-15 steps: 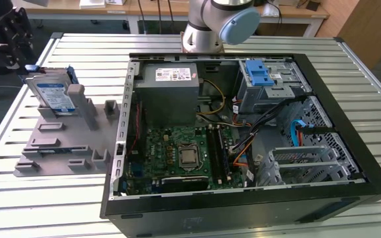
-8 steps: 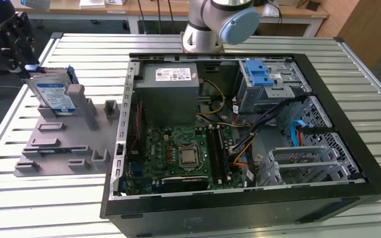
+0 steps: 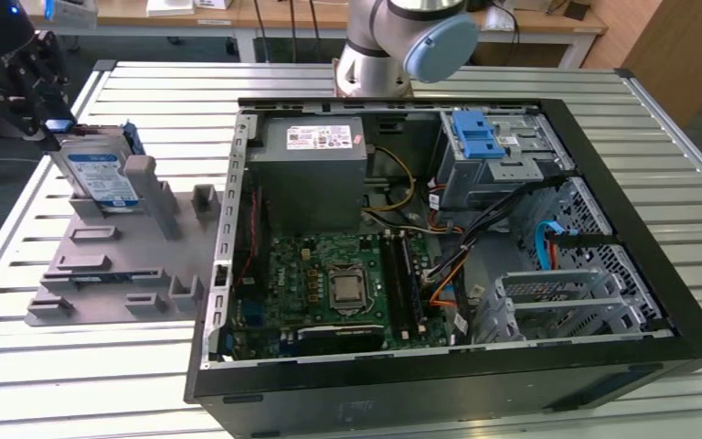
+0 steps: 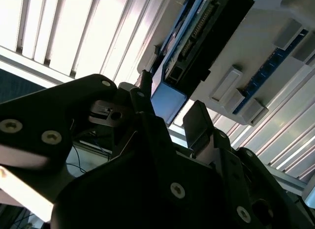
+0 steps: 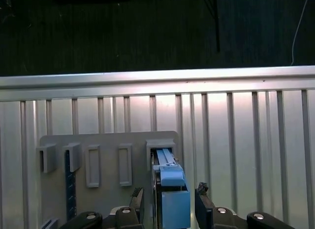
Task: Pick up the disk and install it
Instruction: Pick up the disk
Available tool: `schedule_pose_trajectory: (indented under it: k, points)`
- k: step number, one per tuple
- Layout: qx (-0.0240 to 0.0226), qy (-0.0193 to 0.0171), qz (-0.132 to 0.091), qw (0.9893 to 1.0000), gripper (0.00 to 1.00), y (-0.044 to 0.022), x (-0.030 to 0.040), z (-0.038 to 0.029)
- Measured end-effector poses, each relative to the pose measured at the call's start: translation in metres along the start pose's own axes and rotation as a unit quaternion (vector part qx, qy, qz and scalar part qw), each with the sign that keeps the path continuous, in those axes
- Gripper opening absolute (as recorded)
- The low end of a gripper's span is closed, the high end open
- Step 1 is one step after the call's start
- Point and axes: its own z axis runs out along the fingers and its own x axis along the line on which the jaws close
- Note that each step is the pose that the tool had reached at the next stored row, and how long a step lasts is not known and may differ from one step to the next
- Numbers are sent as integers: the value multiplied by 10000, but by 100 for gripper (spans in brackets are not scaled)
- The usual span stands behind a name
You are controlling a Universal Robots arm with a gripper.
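The disk (image 3: 98, 178) stands on edge in a slot of the grey holder (image 3: 107, 265) on the exterior view's left. It is silver with a white-and-blue label and a blue bracket. My gripper (image 3: 58, 128) hangs at the disk's upper end. In both wrist views the dark fingers (image 5: 202, 193) sit on either side of the blue bracket end, with small gaps showing. The gripper (image 5: 170, 195) is open around the disk (image 5: 167, 165). In the second wrist view the disk (image 4: 216, 22) stretches away from the gripper (image 4: 170, 105).
An open computer case (image 3: 449, 370) lies on the slatted metal table (image 3: 668, 119). It holds a grey power-supply box (image 3: 308, 151), a motherboard (image 3: 326, 283) and a silver cage with a blue latch (image 3: 479, 137). The arm's base (image 3: 400, 46) stands behind the case.
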Motion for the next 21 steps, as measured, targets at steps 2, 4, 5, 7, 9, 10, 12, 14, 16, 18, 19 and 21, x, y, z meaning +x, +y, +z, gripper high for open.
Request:
schedule_pose_trajectory:
  k: [2, 4, 5, 7, 9, 10, 12, 14, 16, 18, 19, 21]
  points:
    - [0, 0, 0, 10000, 53, 0, 1, 36]
    - [0, 0, 0, 10000, 53, -1, 2, 74]
    - [0, 0, 0, 10000, 53, -1, 2, 92]
    - [0, 0, 0, 10000, 53, -1, 3, 115]
    - [-1, 1, 0, 10000, 53, -1, 3, 115]
    - [-2, 1, 0, 10000, 53, -1, 3, 116]
    - [2, -1, 0, 10000, 53, -1, 3, 126]
    - [0, 0, 0, 10000, 53, -1, 4, 144]
    - [0, 0, 0, 10000, 53, -1, 4, 166]
    - [0, 0, 0, 10000, 53, -2, 5, 183]
    - [0, 0, 0, 10000, 53, -2, 5, 191]
    - [-1, 1, 0, 10000, 53, -2, 5, 201]
